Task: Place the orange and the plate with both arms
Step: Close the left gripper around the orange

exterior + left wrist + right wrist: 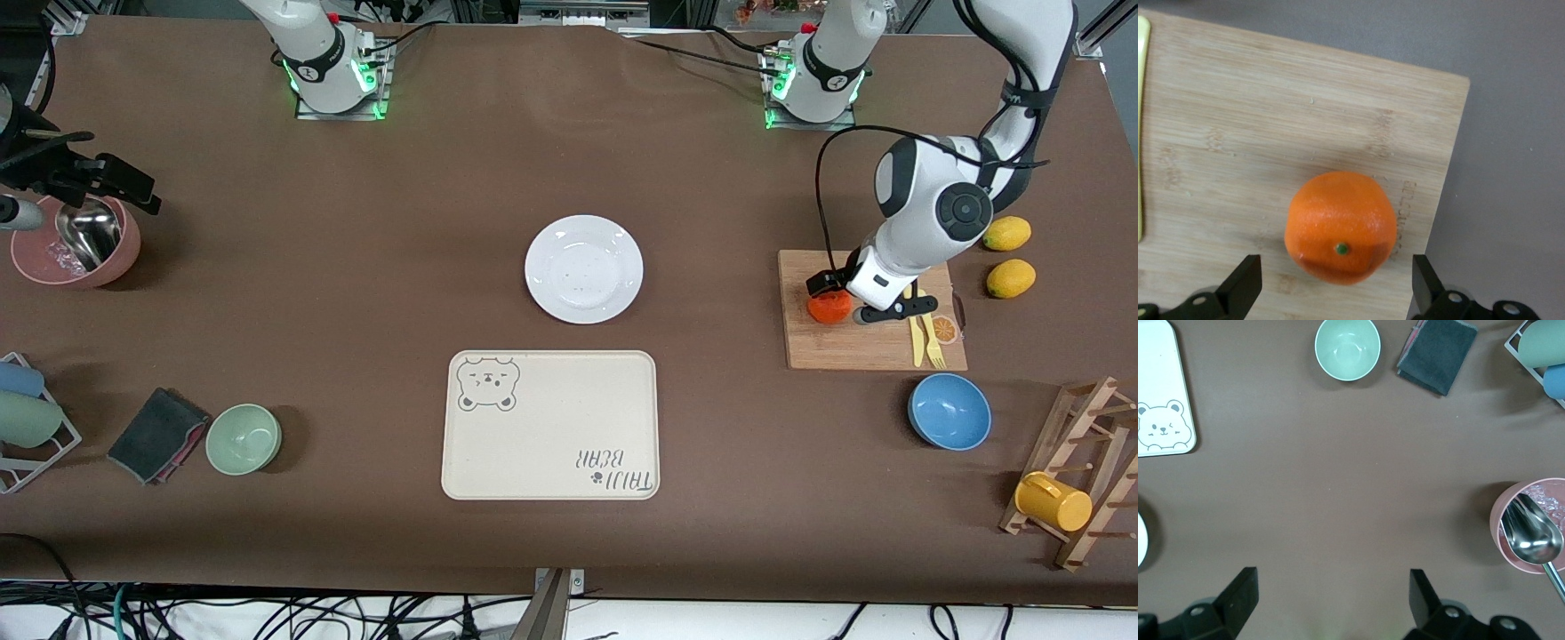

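Observation:
The orange (829, 308) sits on a wooden cutting board (853, 351) toward the left arm's end of the table. My left gripper (845, 300) is open and low over it, one finger on each side, not touching. In the left wrist view the orange (1340, 223) lies between the open fingers (1245, 280) on the board (1238, 133). The white plate (583, 268) lies empty mid-table. My right gripper (1331, 587) is open and empty, high over bare table; it shows at the upper left in the front view. The plate's rim (1141, 540) shows at the edge of the right wrist view.
A cream bear tray (549, 425) lies nearer the camera than the plate. Yellow cutlery (925, 338) lies on the board. Two lemons (1006, 234), a blue bowl (949, 411) and a mug rack (1053, 502) are nearby. A green bowl (244, 438), cloth (158, 434) and pink bowl (76, 242) are at the right arm's end.

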